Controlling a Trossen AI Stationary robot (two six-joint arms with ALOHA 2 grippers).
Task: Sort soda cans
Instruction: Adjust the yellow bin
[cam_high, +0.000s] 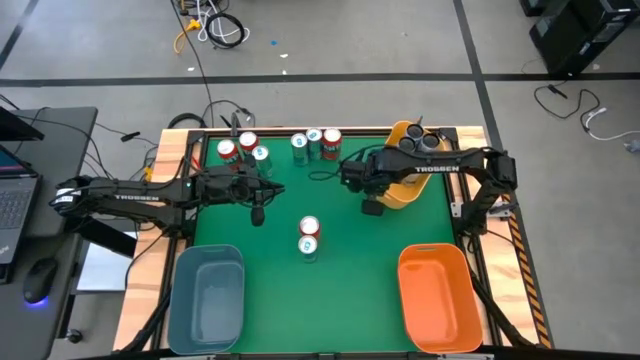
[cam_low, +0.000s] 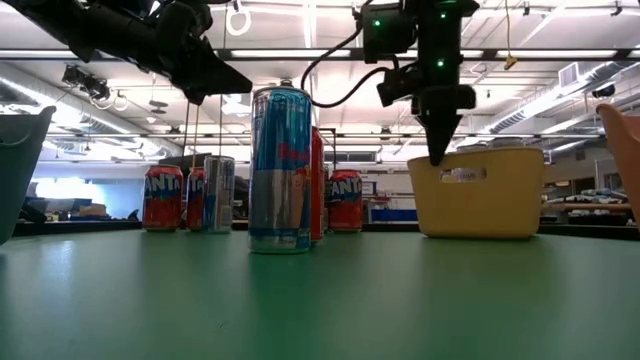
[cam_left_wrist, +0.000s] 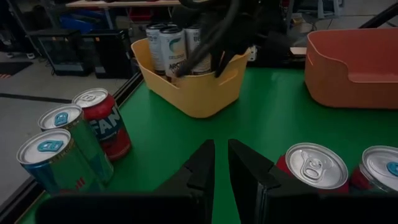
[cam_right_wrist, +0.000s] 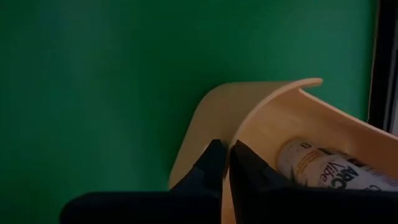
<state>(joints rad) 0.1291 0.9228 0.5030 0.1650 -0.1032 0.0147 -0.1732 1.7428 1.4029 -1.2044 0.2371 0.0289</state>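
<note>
Several red and teal-blue soda cans stand upright along the table's far edge, such as a red can (cam_high: 227, 150) and a teal-blue can (cam_high: 299, 143). A red can (cam_high: 309, 228) and a teal-blue can (cam_high: 308, 246) stand together mid-table. White cans (cam_left_wrist: 171, 50) stand in the yellow bin (cam_high: 405, 185). My left gripper (cam_high: 258, 212) (cam_left_wrist: 221, 163) hovers slightly open and empty, left of the middle pair. My right gripper (cam_high: 372, 208) (cam_low: 437, 155) (cam_right_wrist: 225, 160) points down, shut and empty, at the yellow bin's near-left corner.
A blue bin (cam_high: 207, 295) sits at the table's near left and an orange bin (cam_high: 437, 295) at its near right. Green table surface lies open between them and in front of the middle pair. A laptop and mouse sit beyond the table's left edge.
</note>
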